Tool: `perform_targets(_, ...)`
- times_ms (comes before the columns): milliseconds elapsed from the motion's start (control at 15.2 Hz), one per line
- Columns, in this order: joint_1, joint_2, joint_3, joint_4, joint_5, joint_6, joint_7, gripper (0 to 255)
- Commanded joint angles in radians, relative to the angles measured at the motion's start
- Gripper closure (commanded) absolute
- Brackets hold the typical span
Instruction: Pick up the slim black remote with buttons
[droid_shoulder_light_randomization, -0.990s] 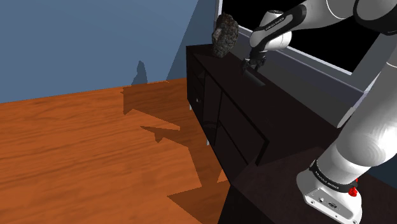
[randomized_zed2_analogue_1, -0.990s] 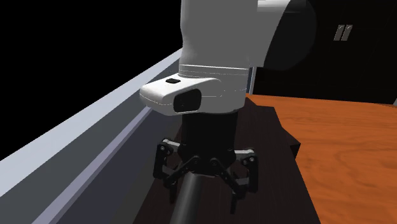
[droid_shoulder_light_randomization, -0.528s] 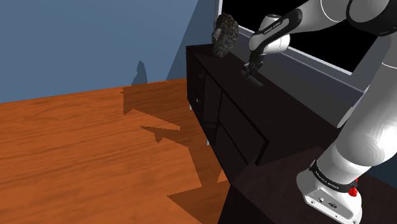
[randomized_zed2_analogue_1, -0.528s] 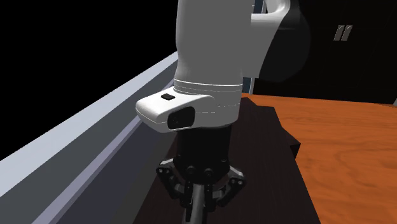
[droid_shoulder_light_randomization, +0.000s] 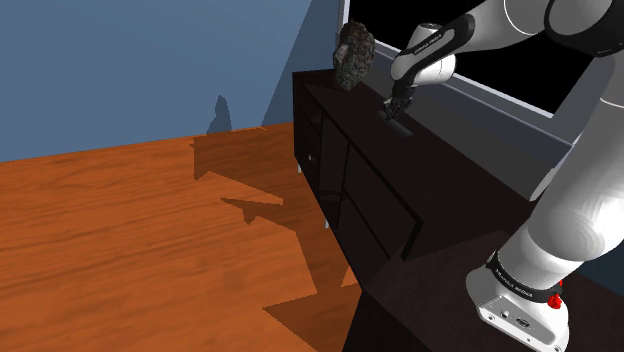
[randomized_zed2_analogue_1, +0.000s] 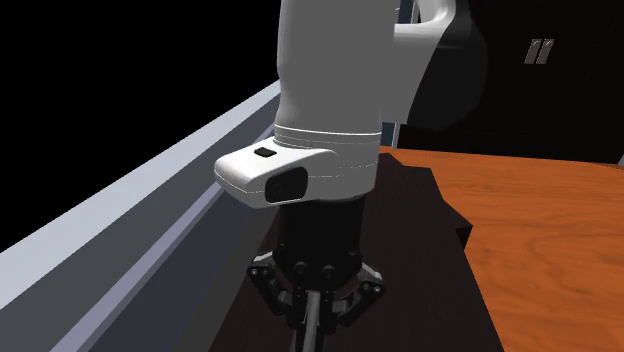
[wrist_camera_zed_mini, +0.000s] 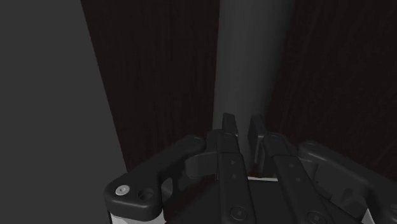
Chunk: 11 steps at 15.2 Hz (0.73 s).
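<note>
Clasping slim, smooth grey remote (wrist_camera_zed_mini: 251, 57) over streaky dark cabinet (wrist_camera_zed_mini: 159, 76): black tool (wrist_camera_zed_mini: 242, 124).

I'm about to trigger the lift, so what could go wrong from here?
The gripper pinches the remote narrowly, and much of its length runs out past the fingers, so it may pivot or slip on lifting. The grey ledge stands close beside; a swinging remote could strike it.

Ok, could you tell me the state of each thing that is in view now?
tool: shut on the remote.
remote: lying flat on the cabinet top, clasped, not yet lifted.
dark cabinet: fronts look shut.
rough grey lump: at the cabinet's far end, apart from the tool.
</note>
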Motion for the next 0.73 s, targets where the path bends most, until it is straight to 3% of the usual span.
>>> perform_targets(0,-0.018,-0.007,-0.022,-0.012,-0.005,-0.022,0.011,255)
perform_targets(660,-0.021,-0.079,-0.019,0.044,-0.042,-0.146,0.035,255)
